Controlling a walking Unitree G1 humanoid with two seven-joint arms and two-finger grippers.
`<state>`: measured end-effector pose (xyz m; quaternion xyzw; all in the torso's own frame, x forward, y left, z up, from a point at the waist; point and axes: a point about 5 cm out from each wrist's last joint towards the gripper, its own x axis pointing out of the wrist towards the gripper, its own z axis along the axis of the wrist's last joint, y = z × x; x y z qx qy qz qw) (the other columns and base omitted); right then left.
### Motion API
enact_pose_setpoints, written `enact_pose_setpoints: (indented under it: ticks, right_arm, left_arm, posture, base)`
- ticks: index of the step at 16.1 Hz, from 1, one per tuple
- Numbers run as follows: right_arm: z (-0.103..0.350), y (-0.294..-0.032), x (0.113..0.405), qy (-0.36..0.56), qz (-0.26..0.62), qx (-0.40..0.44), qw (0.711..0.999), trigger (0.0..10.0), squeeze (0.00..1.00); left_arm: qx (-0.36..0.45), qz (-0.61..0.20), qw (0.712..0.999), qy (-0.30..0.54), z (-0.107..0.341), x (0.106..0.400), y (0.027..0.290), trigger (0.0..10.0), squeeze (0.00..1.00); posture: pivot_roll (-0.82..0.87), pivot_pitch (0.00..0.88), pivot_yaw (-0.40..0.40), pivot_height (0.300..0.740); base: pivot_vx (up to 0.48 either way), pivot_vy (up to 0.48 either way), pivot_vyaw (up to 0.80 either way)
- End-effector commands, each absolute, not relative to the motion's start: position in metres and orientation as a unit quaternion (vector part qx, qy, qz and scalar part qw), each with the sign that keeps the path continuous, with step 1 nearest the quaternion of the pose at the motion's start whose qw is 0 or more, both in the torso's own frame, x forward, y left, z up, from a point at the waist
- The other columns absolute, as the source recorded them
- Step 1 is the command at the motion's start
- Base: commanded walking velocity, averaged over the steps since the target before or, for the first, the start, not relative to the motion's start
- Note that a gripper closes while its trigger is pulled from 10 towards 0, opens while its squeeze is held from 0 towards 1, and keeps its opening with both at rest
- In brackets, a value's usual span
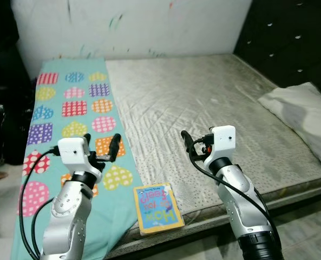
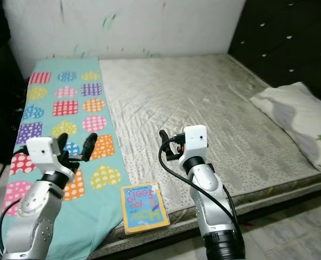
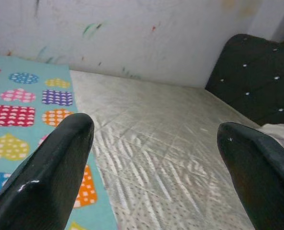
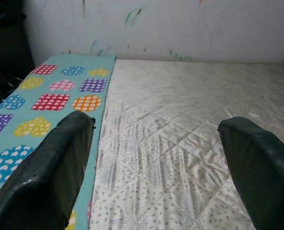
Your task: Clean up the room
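Observation:
A yellow and blue children's book lies flat at the near edge of the bare grey mattress. My left gripper hovers open over the teal blanket with dotted hearts, left of and beyond the book. In its wrist view the left gripper holds nothing between its fingers. My right gripper is raised over the mattress, right of and beyond the book. It is also open and empty in its wrist view.
A white pillow lies on the mattress's right side, below the black tufted headboard. A white wall with crayon marks runs behind the bed. Dark clutter stands on the floor at the left.

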<state>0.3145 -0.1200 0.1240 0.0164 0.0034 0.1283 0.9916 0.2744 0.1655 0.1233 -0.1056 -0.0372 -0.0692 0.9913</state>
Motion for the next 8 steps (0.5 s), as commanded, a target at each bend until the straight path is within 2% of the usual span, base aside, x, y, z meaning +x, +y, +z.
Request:
enact_pose_setpoints:
  ticks: [1, 8]
  right_arm:
    - [0.1277, -0.1220, 0.3151, -0.004, 0.126, 0.014, 0.992, 10.0, 0.00]
    - [0.1255, -0.1247, 0.3142, -0.002, 0.123, 0.011, 0.992, 10.0, 0.00]
  left_arm:
    - [-0.102, -0.069, 0.992, -0.040, 0.1262, 0.2753, 0.1647, 10.0, 0.00]
    - [-0.095, -0.036, 0.994, -0.027, 0.1222, 0.2773, 0.1680, 10.0, 0.00]
  posture:
    - [-0.09, 0.000, -0.060, 0.740]
    - [-0.09, 0.000, -0.059, 0.740]
  base:
    - [0.289, 0.000, 0.00]
    - [0.000, 0.000, 0.00]
